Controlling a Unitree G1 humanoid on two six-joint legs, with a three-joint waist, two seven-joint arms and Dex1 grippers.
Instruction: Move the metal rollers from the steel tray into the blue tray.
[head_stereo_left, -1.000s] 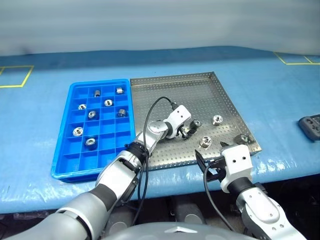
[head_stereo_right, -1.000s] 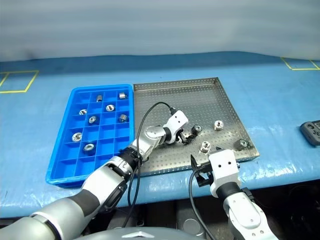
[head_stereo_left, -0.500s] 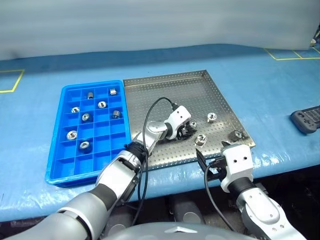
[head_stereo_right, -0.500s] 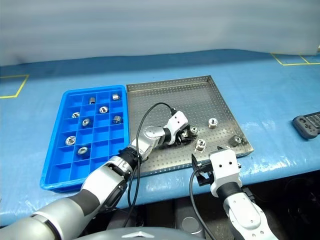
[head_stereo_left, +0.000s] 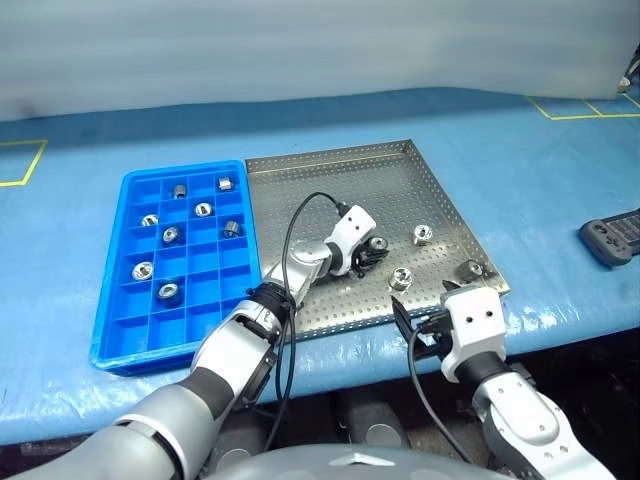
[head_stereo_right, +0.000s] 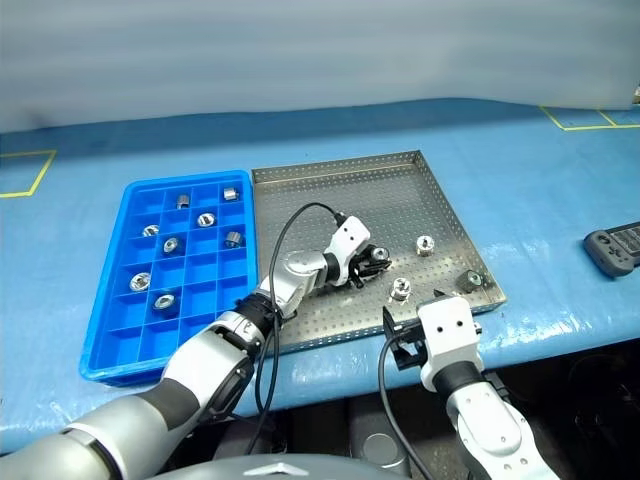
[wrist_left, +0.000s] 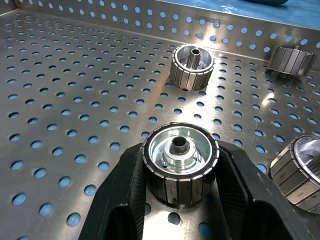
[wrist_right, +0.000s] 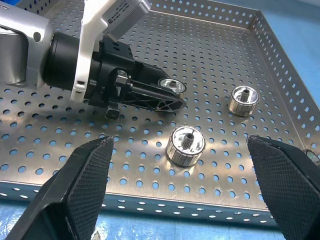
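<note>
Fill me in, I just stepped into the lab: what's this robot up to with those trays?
It is moving metal rollers from the steel tray into the blue tray. The left gripper is shut on one roller on the steel tray's floor. Three more rollers lie loose there, and eight already sit in blue compartments. The right gripper hangs open near the steel tray's front edge.

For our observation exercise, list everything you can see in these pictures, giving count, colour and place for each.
Blue tray: one, bright blue, left of the steel tray.
Steel tray: one, silver, perforated, on the blue table cover.
Metal rollers: eight in blue tray compartments; three loose in the steel tray; one in the left gripper.
Controller: one, dark grey, far right.
Yellow floor-tape marks: on the cover's corners.
Left gripper: shut on a roller.
Right gripper: open, near the tray's front edge.
</note>
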